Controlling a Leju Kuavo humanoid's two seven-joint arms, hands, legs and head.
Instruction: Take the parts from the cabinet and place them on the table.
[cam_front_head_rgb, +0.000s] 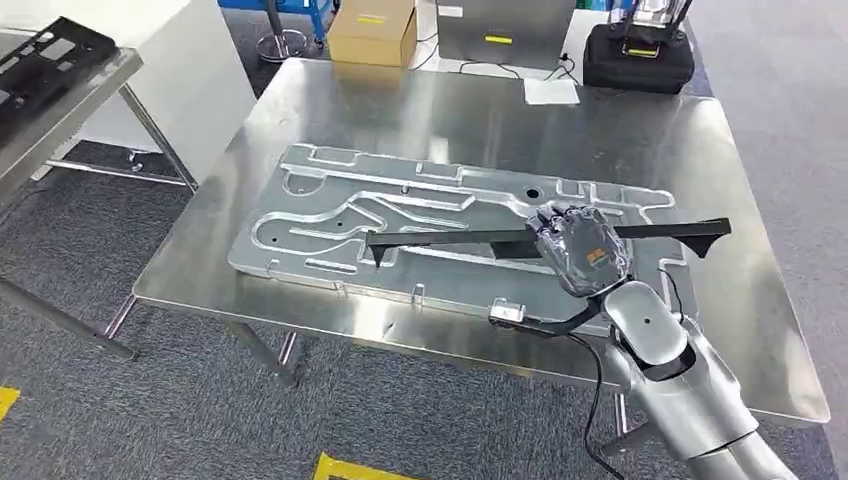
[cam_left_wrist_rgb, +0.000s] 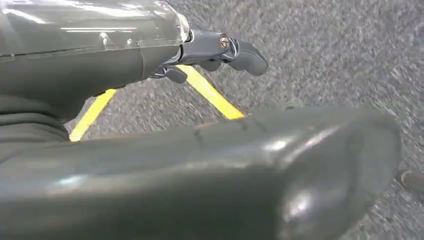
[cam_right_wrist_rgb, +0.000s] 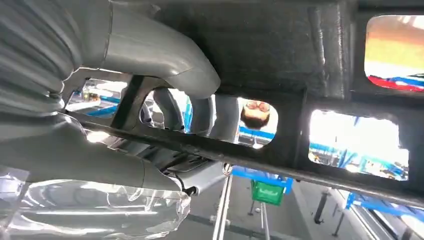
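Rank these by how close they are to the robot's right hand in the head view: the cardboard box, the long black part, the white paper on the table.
From the right hand:
1. Long black part: held in the hand, stretched across the metal plate.
2. White paper: at the table's far edge, beyond the hand.
3. Cardboard box: past the table, just left of centre.

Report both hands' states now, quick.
Left hand: holds nothing, fingers open, hanging over the floor.
Right hand: grips the long black part over the metal plate.
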